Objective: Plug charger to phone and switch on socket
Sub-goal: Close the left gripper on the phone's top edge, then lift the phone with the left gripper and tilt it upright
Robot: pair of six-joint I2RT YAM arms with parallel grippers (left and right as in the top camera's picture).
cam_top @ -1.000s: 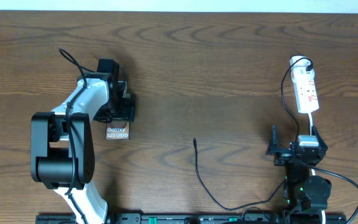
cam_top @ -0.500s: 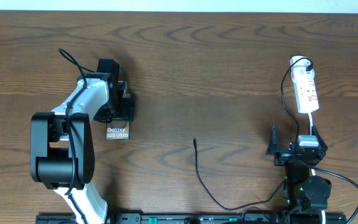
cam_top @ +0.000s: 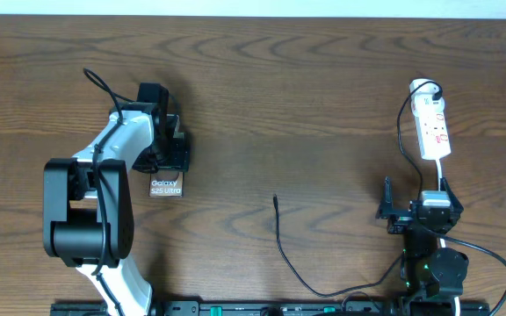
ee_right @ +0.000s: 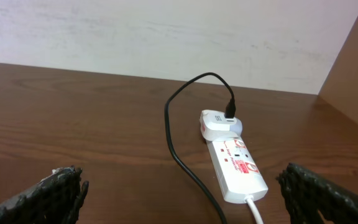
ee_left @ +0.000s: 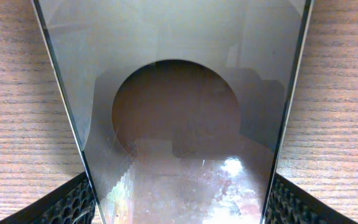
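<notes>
The phone (cam_top: 165,186) lies flat on the table at the left, its "Galaxy" lettering showing. My left gripper (cam_top: 169,162) is over its far end, one finger against each long edge. In the left wrist view the phone (ee_left: 179,124) fills the gap between the fingers (ee_left: 179,208). The charger's connector tip (cam_top: 275,200) lies free at mid-table, and its cable (cam_top: 290,262) runs to the front edge and round to a white adapter (ee_right: 219,121) in the socket (cam_top: 432,130). My right gripper (cam_top: 415,206) is open and empty, just in front of the socket (ee_right: 236,165).
The charger cable (ee_right: 179,149) crosses the table between my right fingers, left of the socket. The socket's white cord (ee_right: 253,208) runs towards the right arm's base. A pale wall stands behind the table's far edge.
</notes>
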